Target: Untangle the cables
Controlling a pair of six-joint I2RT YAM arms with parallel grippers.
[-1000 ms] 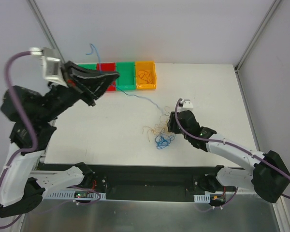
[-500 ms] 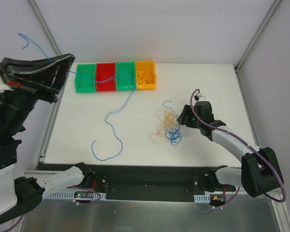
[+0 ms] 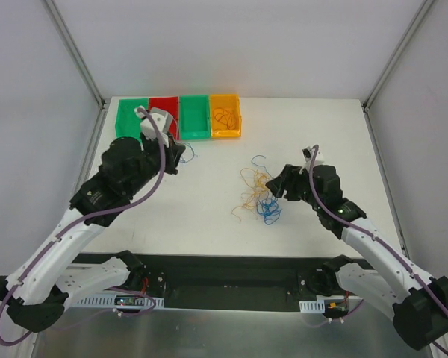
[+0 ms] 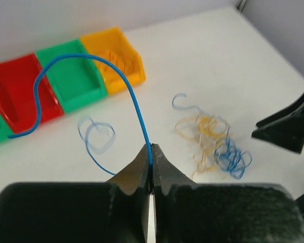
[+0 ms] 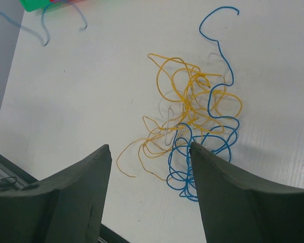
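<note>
Left gripper is clamped on one blue cable just in front of the bins, right gripper hangs open above the orange-blue tangle lying mid surface; cables look light, thin and springy, so pinching a free end should work best.

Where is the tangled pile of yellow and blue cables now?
In the top view the pile lies on the table right of centre, just left of the right end effector, below the orange bin.

light: bright, even, diffuse | shadows: faint — pale double under blue cable | focus: sharp, close foreground soft
</note>
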